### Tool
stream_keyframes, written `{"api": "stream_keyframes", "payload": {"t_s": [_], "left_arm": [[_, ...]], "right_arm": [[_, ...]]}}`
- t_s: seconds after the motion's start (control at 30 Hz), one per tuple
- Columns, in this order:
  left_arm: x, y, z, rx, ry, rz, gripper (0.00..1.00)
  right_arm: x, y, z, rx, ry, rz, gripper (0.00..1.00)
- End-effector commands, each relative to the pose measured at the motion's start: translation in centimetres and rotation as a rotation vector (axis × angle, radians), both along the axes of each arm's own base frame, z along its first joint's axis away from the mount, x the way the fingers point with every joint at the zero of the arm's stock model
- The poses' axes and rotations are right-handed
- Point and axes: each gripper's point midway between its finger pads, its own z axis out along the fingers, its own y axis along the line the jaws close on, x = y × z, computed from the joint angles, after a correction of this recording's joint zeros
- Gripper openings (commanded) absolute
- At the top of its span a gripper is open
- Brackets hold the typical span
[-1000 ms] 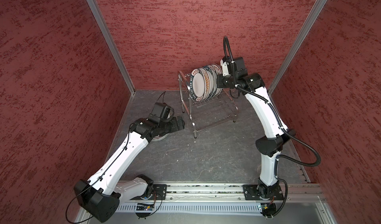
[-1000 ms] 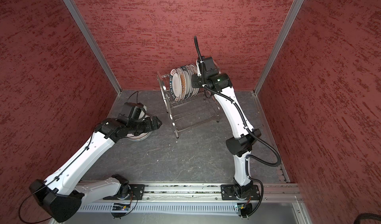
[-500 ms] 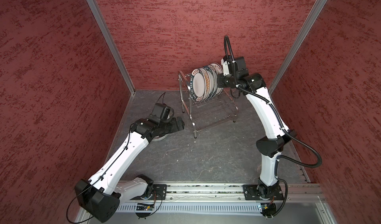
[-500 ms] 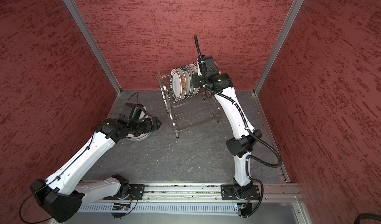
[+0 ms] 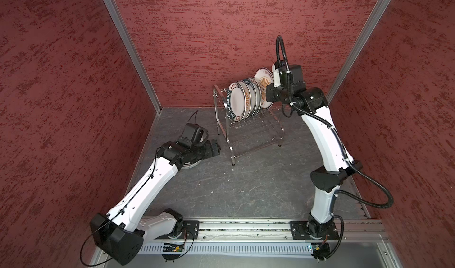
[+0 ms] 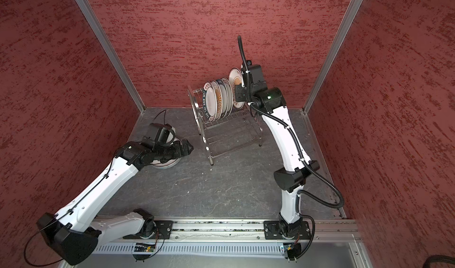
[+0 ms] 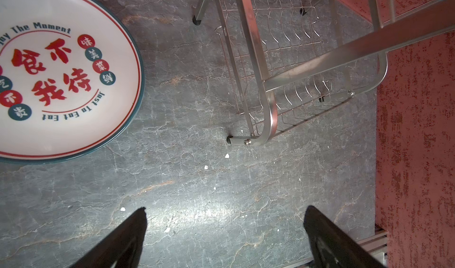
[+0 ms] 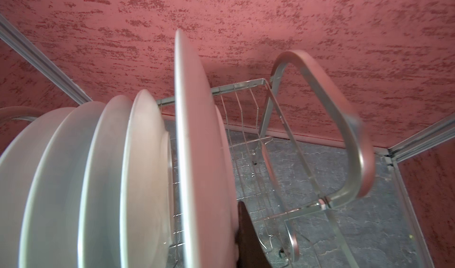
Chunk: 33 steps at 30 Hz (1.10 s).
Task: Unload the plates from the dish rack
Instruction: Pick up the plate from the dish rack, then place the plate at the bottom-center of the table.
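Right hand clamped the glossy round sunburst plate, which stood higher than the other upright plates in the shiny wire dish rack; left hand gaped above the veined grey counter.

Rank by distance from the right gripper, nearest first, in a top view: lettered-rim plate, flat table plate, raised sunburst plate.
1. raised sunburst plate: held by right gripper.
2. lettered-rim plate: rack, far end.
3. flat plate: under left arm.

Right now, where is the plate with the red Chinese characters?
The plate lies flat on the table to the left of the dish rack, mostly hidden under the left arm in both top views.
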Motion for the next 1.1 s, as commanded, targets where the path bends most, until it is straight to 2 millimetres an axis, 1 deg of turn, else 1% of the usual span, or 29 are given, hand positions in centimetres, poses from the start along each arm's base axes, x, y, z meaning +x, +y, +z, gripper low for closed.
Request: {"api": "stream_keyframes", "payload": {"t_s": [0.0, 0.1, 0.2, 0.37, 0.57, 0.6, 0.67, 0.7, 0.73, 0.8, 0.87, 0.9, 1.0, 1.07], "left_arm": [[0.5, 0.0, 0.5, -0.006, -0.021, 0.007, 0.99], [0.5, 0.2, 0.5, -0.002, -0.021, 0.015, 0.99], [0.6, 0.3, 0.6, -0.005, -0.021, 0.029, 0.99], [0.6, 0.2, 0.9, -0.014, -0.029, 0.028, 0.99], [0.5, 0.0, 0.9, -0.027, -0.035, 0.018, 1.00], [0.4, -0.1, 0.8, -0.028, -0.033, 0.016, 0.99], [0.4, -0.2, 0.8, -0.030, -0.033, 0.012, 0.99], [0.4, -0.3, 0.8, -0.033, -0.034, 0.008, 1.00], [0.3, -0.4, 0.9, -0.036, -0.038, 0.004, 0.99], [0.3, -0.6, 0.9, -0.041, -0.042, -0.002, 1.00], [0.2, -0.8, 0.9, -0.041, -0.044, -0.010, 0.99], [0.2, -0.8, 1.0, -0.041, -0.046, -0.012, 0.99], [0.0, -1.1, 0.8, -0.044, -0.044, -0.022, 0.99], [-0.1, -1.4, 0.6, -0.048, -0.040, -0.029, 0.99]], "right_arm": [[-1.7, -2.3, 6.4, 0.013, -0.183, -0.068, 0.01], [-2.7, -3.3, 8.2, 0.013, -0.233, -0.094, 0.00], [-4.0, -4.6, 9.9, 0.016, -0.268, -0.127, 0.00], [-6.7, -7.0, 11.8, 0.023, -0.307, -0.185, 0.00], [-9.7, -9.8, 11.5, 0.033, -0.326, -0.265, 0.00], [-10.3, -10.4, 11.2, 0.031, -0.325, -0.282, 0.00], [-12.1, -11.9, 10.9, 0.050, -0.334, -0.325, 0.00], [-12.6, -12.4, 10.0, 0.046, -0.324, -0.343, 0.00], [-13.6, -13.2, 9.9, 0.059, -0.336, -0.364, 0.00], [-15.0, -14.3, 8.4, 0.077, -0.326, -0.396, 0.00], [-16.6, -15.2, 6.5, 0.109, -0.294, -0.421, 0.00], [-17.0, -15.4, 5.8, 0.124, -0.280, -0.424, 0.00], [-18.7, -15.4, 2.6, 0.182, -0.201, -0.415, 0.00], [-19.5, -14.6, 0.0, 0.235, -0.133, -0.370, 0.00]]}}
